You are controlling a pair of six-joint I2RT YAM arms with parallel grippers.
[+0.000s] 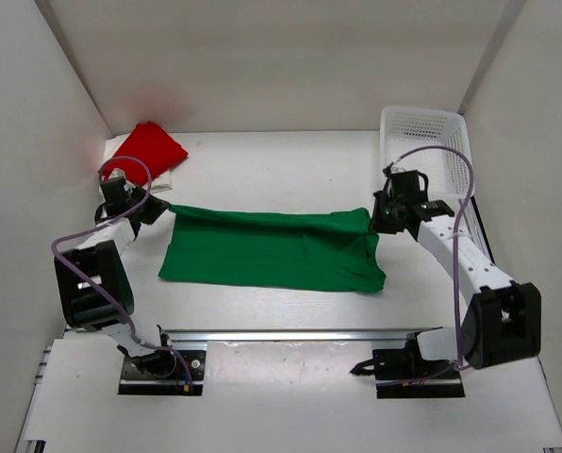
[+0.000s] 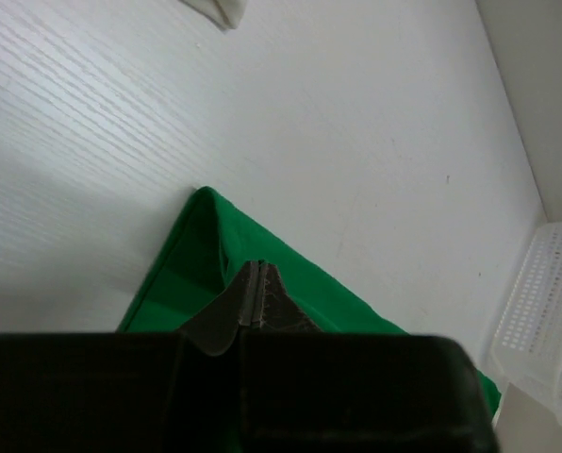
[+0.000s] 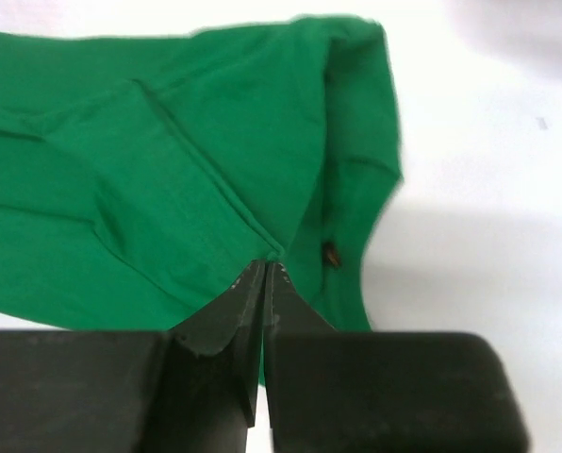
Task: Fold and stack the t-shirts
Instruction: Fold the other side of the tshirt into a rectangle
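A white table (image 1: 281, 165) was enclosed by plain white walls on 3 sides. The green t-shirt (image 1: 272, 250) was laid across the middle of it as 1 wide folded band, stretched between the 2 arms.

The left gripper (image 1: 158, 209) was placed at the shirt's far left corner. In the left wrist view its fingers (image 2: 262, 294) were pressed together, with the green cloth gathered up around their tips, so a pinch on that corner was indicated. The right gripper (image 1: 376, 219) was placed at the far right corner, and its fingers (image 3: 283, 288) were likewise seen closed on a raised crease of the green cloth. A small dark tag (image 3: 330, 253) was seen on the cloth just beside the right fingertips, too small for any writing to be read.

The red t-shirt (image 1: 147, 149) was lying folded in the far left corner, on top of a white cloth (image 1: 158, 179) of which only an edge was shown. A white mesh basket (image 1: 422, 115) was set in the far right corner.
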